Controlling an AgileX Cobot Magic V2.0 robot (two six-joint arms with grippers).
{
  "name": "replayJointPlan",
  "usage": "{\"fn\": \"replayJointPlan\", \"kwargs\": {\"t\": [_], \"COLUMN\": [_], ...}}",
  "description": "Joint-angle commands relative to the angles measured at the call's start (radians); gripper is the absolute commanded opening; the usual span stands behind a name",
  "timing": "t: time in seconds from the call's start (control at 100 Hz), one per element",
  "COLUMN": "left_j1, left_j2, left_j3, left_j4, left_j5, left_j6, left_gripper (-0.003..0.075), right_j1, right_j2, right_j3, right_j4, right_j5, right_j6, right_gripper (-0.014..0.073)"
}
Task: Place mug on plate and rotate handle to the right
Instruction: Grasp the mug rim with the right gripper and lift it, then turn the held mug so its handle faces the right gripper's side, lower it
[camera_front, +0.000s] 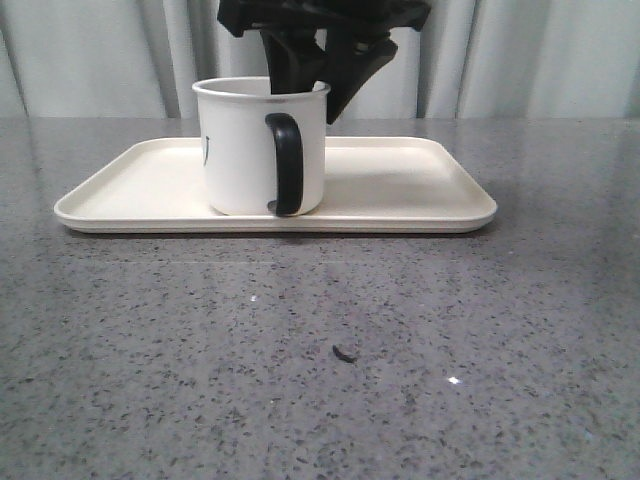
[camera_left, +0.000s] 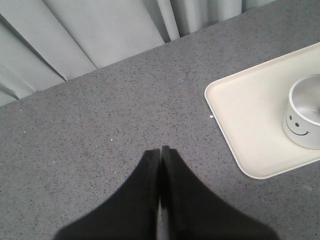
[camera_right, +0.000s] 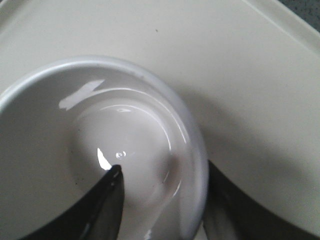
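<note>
The white mug (camera_front: 240, 150) stands upright on the cream plate (camera_front: 400, 180), left of the plate's middle. Its black handle (camera_front: 285, 165) points toward the camera in the front view. My right gripper (camera_front: 325, 85) reaches down from above and straddles the mug's wall. In the right wrist view one finger (camera_right: 107, 200) is inside the mug (camera_right: 75, 150), well apart from the wall, and the other is outside by the rim, so the right gripper (camera_right: 165, 170) is open. My left gripper (camera_left: 160, 149) is shut on nothing over bare table, beside the plate (camera_left: 250, 115). The mug's smiley face (camera_left: 296, 127) shows there.
A grey speckled table (camera_front: 320, 400) stretches in front of the plate, with a small dark scrap (camera_front: 345, 352) on it. Pale curtains (camera_front: 90, 60) hang along the table's far edge.
</note>
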Motion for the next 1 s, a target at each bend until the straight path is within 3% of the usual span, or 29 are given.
{"fn": "replayJointPlan", "kwargs": {"t": [0.0, 0.16, 0.4, 0.69, 0.85, 0.99], "left_j1": [-0.003, -0.003, -0.003, -0.003, -0.003, -0.003], "left_j2": [-0.009, -0.009, -0.009, -0.01, -0.02, -0.028], "left_j3": [-0.02, -0.02, -0.02, -0.02, -0.02, -0.02], "left_j4": [0.007, 0.007, 0.007, 0.004, 0.004, 0.004], "left_j5": [-0.022, -0.022, -0.022, -0.022, -0.022, -0.022], "left_j6": [-0.007, -0.007, -0.007, -0.007, -0.007, -0.007], "left_gripper": [-0.0019, -0.0019, -0.0019, -0.0019, -0.0019, -0.0019], "right_j1": [-0.001, -0.001, -0.001, -0.032, -0.064, -0.084], "right_j2": [-0.047, -0.044, -0.043, -0.044, -0.044, -0.044], "right_j3": [-0.034, -0.034, -0.034, -0.13, -0.281, -0.385], "right_j4": [0.005, 0.0, -0.032, -0.063, -0.053, 0.033], "right_j5": [-0.043, -0.048, -0.073, -0.012, 0.093, 0.134], "right_j6": [-0.001, -0.001, -0.001, -0.023, -0.126, -0.245], "right_gripper": [0.0356, 0.0267, -0.0076, -0.0069, -0.0069, -0.0069]}}
